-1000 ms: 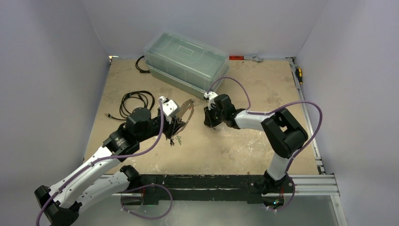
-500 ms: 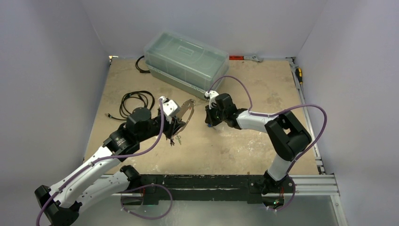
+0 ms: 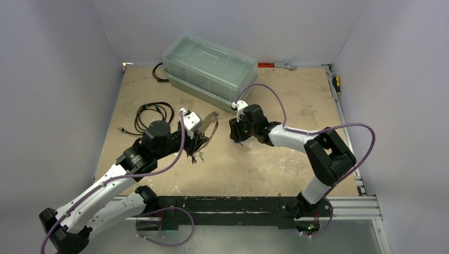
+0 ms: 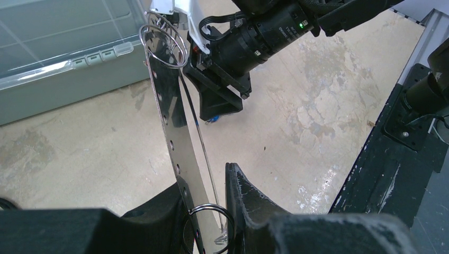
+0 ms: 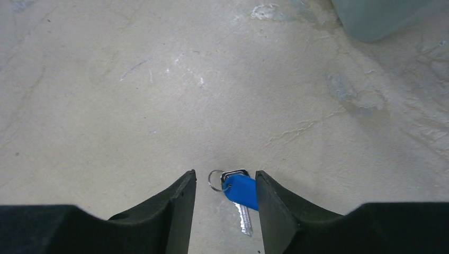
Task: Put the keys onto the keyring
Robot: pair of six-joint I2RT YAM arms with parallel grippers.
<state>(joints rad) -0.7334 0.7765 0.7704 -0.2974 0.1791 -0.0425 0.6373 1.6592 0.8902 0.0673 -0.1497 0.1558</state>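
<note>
The small blue-headed metal key [image 5: 241,191] lies flat on the sandy brown surface [image 5: 132,79], right down between the right arm's fingers [image 5: 177,206]. Those fingers are apart, one on each side of the key, and they are not squeezing it. The key sits closer to the finger on the right of the wrist view. Its blue head looks as if it just touches that finger.

The key's long way runs from the blue head, which is farther from the wrist, to the thin silver blade, which points back toward the wrist. So the key lies along the fingers, not across the gap. A little wire loop [image 5: 215,180] sits at the head end, on the side of the other finger. The right arm is the near one for this key. If its fingers came together here, they would most likely pinch the blue head by its two edges.

The left arm's fingers [image 4: 243,196] are clamped on the big flat grey metal keyring [image 4: 170,106]. They hold it up off the surface on its edge, near the right arm and to its left. It is thin and shiny, with small holes along its rim. In the top view a few small keys [image 3: 198,155] hang under it, at least one of them green.
</note>
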